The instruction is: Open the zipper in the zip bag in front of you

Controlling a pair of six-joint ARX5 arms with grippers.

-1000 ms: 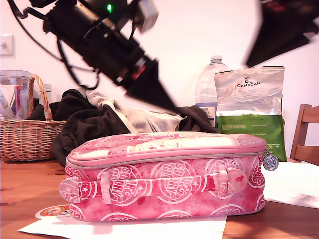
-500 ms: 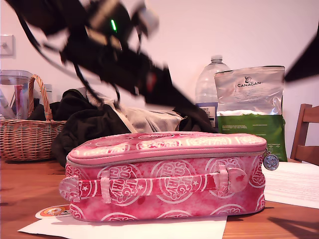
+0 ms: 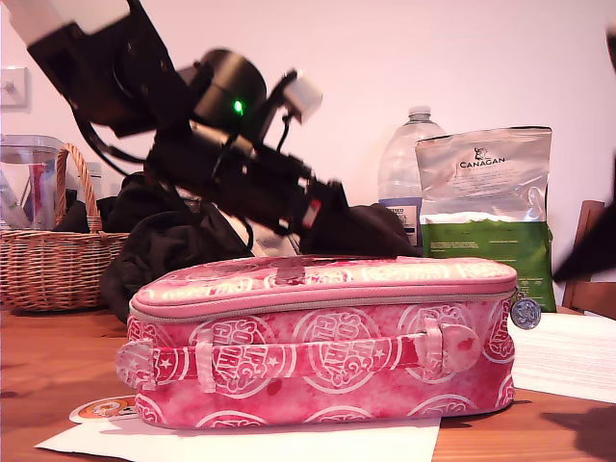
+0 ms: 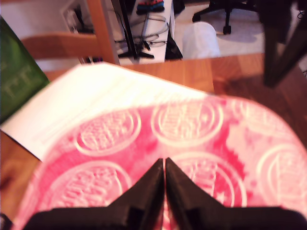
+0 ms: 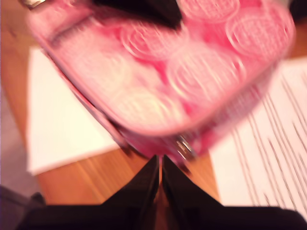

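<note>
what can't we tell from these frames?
- Whether my first gripper touches the zip bag: its tips hide the spot in the first wrist view.
- My second gripper: only a dark blur at the exterior view's right edge.
- The zipper pull: blurred in the second wrist view.

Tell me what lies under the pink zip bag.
Under the zip bag, white paper sticks out at the front, with a round orange sticker beside it on the wooden table. What lies beneath its middle is covered.
</note>
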